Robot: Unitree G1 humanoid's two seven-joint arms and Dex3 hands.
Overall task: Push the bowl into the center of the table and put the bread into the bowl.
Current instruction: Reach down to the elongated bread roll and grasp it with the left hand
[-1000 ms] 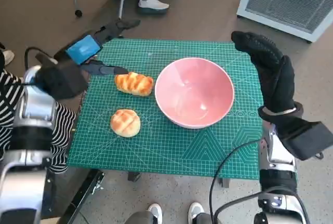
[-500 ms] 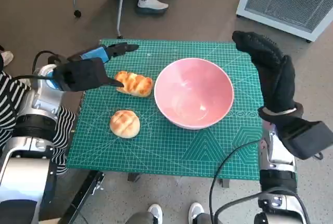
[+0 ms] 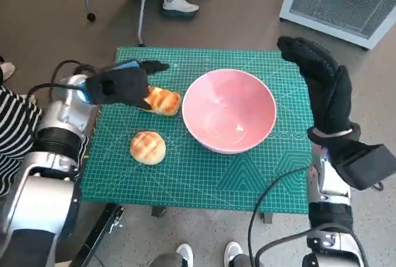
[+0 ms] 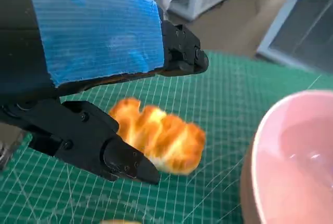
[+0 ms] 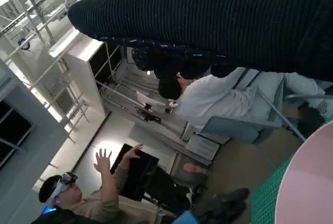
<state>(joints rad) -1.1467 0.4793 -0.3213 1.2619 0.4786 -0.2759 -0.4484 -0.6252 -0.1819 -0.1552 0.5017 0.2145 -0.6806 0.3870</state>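
Head view: the left robot hand hangs over the far left part of the green surface, and its black fingers point right, toward the bowl. Just under and beside this hand lies the long bread roll; part of the roll is hidden by the hand. The hand does not hold anything and its fingers are apart. In the left wrist view the same roll shows in the gap between the upper finger and the lower finger, and I cannot tell if any of them touches it. The blue tape covers the back of this hand.

The pink bowl stands on the surface between the two hands, near the middle and a little closer to the right robot hand. Its rim is just beside the roll, on the side away from the left hand. A second, round bread bun lies nearer to the robot than the left hand, apart from the roll and from the bowl.

The right robot hand, in its black glove, is raised over the right edge of the surface, just beside the bowl. Its fingers are curved and it holds nothing.

In the right wrist view a person sits with both hands lifted.
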